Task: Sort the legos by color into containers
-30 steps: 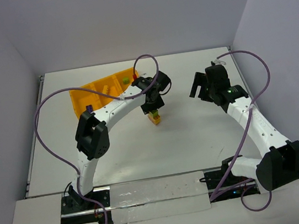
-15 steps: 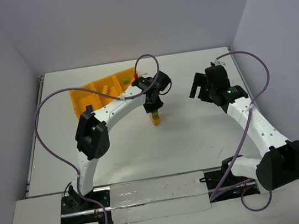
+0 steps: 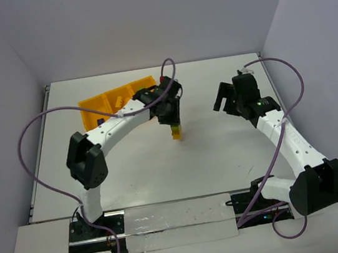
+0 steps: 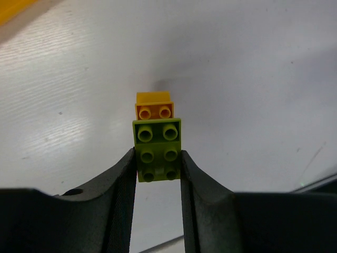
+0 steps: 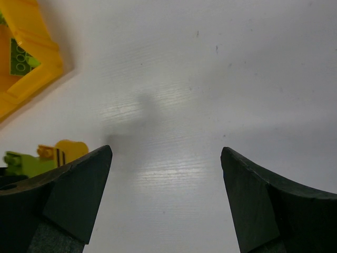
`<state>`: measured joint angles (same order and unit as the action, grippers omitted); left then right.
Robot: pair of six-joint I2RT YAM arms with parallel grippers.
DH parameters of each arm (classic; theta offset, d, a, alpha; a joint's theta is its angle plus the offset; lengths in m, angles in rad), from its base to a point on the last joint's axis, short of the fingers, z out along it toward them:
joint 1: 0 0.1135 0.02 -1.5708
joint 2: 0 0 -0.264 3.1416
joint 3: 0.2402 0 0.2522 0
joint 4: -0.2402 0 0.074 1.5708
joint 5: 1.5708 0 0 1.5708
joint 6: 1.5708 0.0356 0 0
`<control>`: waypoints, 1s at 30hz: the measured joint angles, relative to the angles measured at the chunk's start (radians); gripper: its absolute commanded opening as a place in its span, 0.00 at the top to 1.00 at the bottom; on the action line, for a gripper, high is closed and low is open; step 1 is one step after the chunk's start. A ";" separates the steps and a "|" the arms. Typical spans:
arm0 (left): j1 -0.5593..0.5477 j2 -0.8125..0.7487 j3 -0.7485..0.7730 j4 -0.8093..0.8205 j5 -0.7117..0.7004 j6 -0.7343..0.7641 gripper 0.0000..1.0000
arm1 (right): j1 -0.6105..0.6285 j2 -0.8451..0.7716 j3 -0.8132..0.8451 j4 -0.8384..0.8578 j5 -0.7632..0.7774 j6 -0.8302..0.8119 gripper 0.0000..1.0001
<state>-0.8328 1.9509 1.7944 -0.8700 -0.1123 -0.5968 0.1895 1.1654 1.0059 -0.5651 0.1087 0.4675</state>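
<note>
- The left gripper is over the middle of the table. Its jaws are narrowed to one brick's width and clamped on the two sides of a lime green brick.
- Its fingers press only the near half of that brick. The far half, studs showing, sticks out past the fingertips.
- An orange-yellow brick is joined to the far end of the green one, so the two make one small stack. The stack does not touch the white table.
- To the right and slightly farther away, the right gripper hangs over bare table. Its jaws are spread wide, with nothing between them and nothing touching them.
- The orange-yellow tray lies at the far left of the table, just beyond the left arm's wrist and apart from the held stack.
- In the right wrist view, a lime green lego lies inside the tray's corner compartment.
</note>
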 measured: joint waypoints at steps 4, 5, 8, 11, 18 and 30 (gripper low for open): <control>0.133 -0.182 -0.138 0.124 0.263 0.078 1.00 | -0.001 -0.028 -0.041 0.064 -0.142 -0.026 0.09; 0.178 -0.229 -0.170 0.153 0.329 0.088 1.00 | -0.002 -0.043 -0.060 0.087 -0.199 -0.030 0.09; 0.285 -0.324 -0.203 0.221 0.477 0.108 1.00 | -0.004 -0.083 -0.116 0.162 -0.364 -0.034 0.08; 0.331 -0.368 -0.219 0.306 0.614 0.112 1.00 | -0.009 -0.118 -0.176 0.272 -0.525 -0.019 0.07; 0.392 -0.399 -0.357 0.518 0.907 0.019 1.00 | -0.024 -0.123 -0.280 0.587 -0.862 0.115 0.05; 0.400 -0.398 -0.389 0.700 1.066 -0.087 1.00 | -0.024 0.001 -0.308 1.028 -1.067 0.365 0.04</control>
<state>-0.4324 1.5524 1.4049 -0.1702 0.9541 -0.6836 0.1654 1.1668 0.6983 0.4631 -0.9579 0.8326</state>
